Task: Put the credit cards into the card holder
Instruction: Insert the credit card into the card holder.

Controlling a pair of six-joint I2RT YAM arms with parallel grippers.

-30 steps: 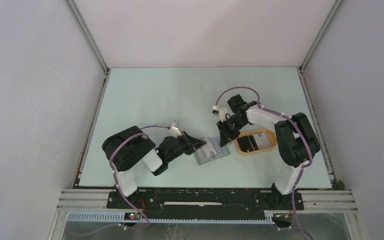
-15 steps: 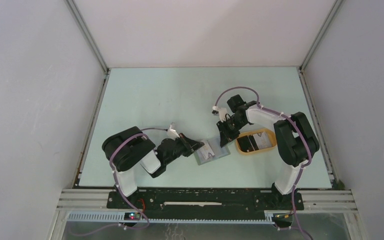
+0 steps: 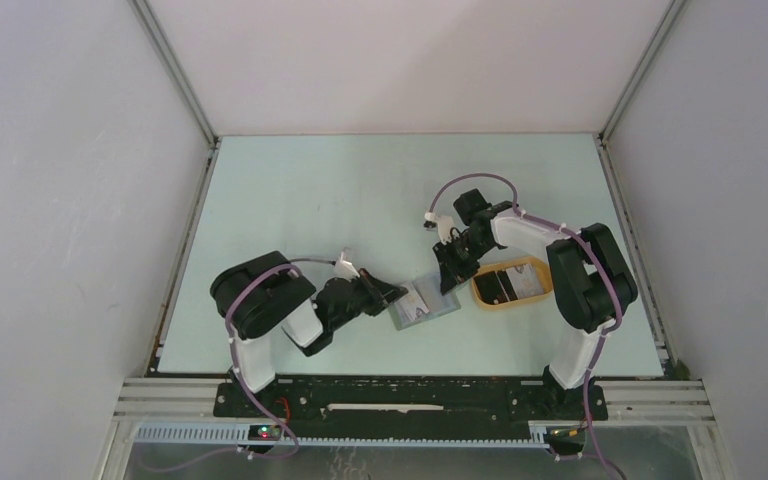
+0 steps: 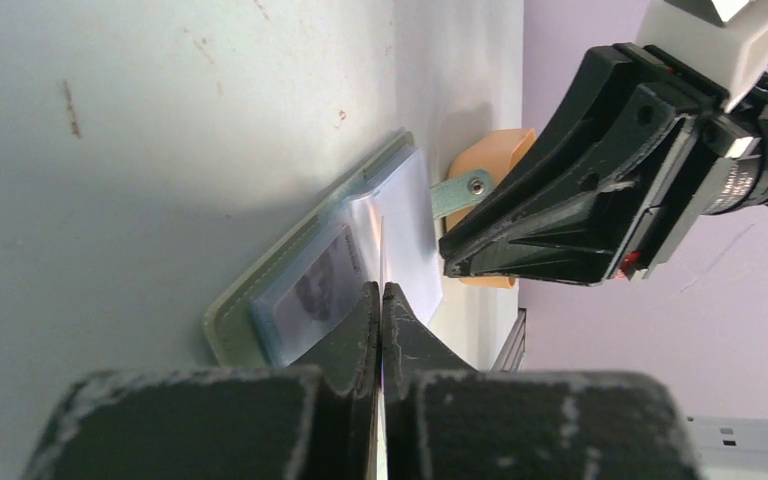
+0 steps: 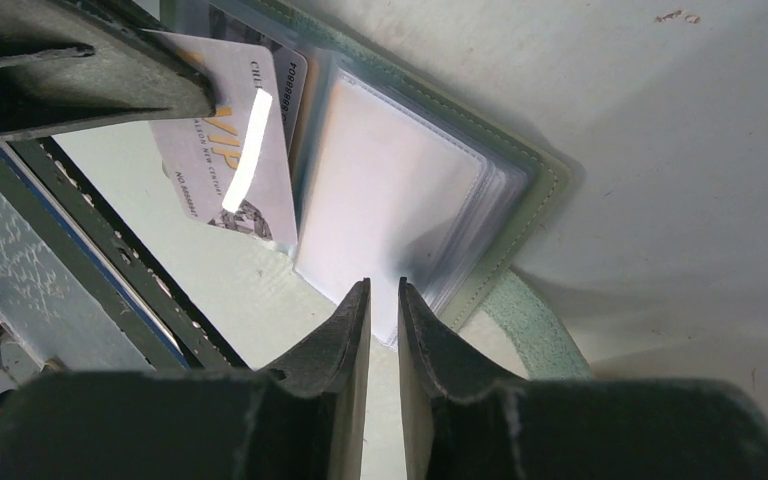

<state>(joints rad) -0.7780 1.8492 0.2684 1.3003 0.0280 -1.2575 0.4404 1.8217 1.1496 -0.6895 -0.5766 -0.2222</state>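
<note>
Broadly, the table (image 3: 290, 200) carries a tan tray (image 3: 476, 292) toward its near right corner, with black and pale credit cards (image 3: 500, 285) inside. Just left of the tray, by the near edge, the card holder (image 3: 438, 308) lies open. The left gripper (image 4: 381, 300) is clenched on a pale card (image 5: 200, 160) tipped against its clear sleeves. The right gripper (image 5: 382, 300), jaws a slit apart, sits at the sleeves' edge; whether it grips them is unclear.
</note>
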